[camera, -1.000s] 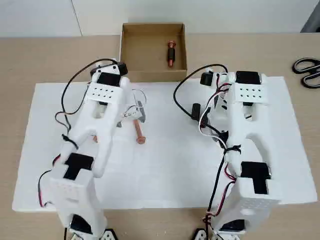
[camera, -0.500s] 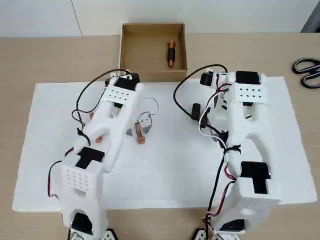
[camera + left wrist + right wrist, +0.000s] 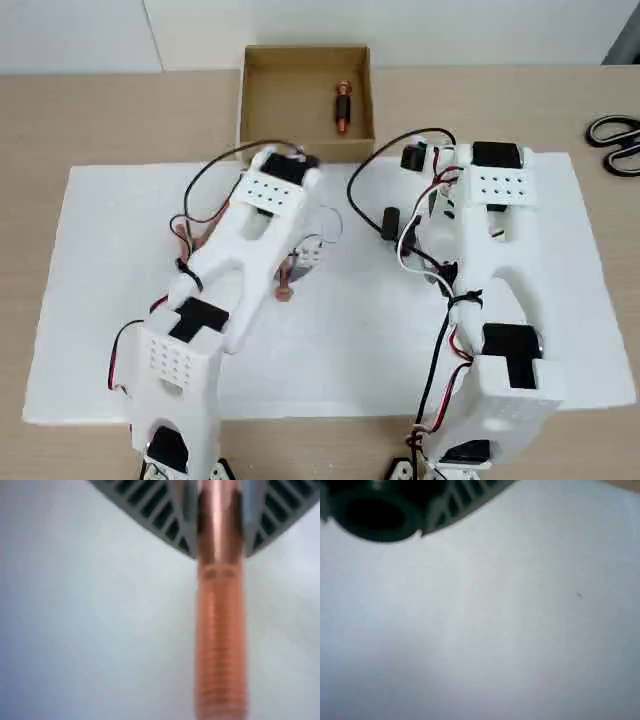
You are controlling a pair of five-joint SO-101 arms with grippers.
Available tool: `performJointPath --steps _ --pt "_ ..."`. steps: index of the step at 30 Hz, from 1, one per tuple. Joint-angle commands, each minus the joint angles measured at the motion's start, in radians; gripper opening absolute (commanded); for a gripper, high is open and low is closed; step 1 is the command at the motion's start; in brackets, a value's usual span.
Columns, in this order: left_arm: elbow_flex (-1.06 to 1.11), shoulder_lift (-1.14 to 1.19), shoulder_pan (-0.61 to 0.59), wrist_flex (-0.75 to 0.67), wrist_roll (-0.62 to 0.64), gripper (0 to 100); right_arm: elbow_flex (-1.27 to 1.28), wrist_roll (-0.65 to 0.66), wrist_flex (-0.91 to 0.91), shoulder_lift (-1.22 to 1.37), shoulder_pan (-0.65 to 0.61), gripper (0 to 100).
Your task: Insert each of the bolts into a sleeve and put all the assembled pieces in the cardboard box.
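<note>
The left gripper [image 3: 300,260] has swung in from the left, and its fingers now clamp the loose copper threaded bolt [image 3: 220,645] on the white foam sheet [image 3: 100,250], well short of the open brown cardboard box [image 3: 290,120]. I judge insertion comes next. Counted: one gripped bolt, more than one black round sleeve [image 3: 375,512], and one assembled copper-and-black piece [image 3: 342,108] inside the box.
</note>
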Motion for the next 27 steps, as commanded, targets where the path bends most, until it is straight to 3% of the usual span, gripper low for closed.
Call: performJointPath --steps 1,8,16,23,27 --pt "-0.094 -0.028 -0.025 0.038 -0.147 1 0.0 0.002 0.019 -0.012 0.004 0.4" --pt "-0.096 -0.13 -0.143 0.037 -0.664 1 0.0 0.005 0.019 -0.012 0.01 0.4" --pt "-0.081 -0.18 -0.189 0.037 -1.175 1 0.0 0.005 0.019 -0.012 0.005 0.4" --pt "0.13 -0.186 -0.166 0.037 -1.531 1 0.0 0.003 0.019 -0.012 0.007 0.4" --pt "0.185 -0.187 -0.155 0.037 -1.657 1 0.006 0.003 0.019 -0.012 0.008 0.4"
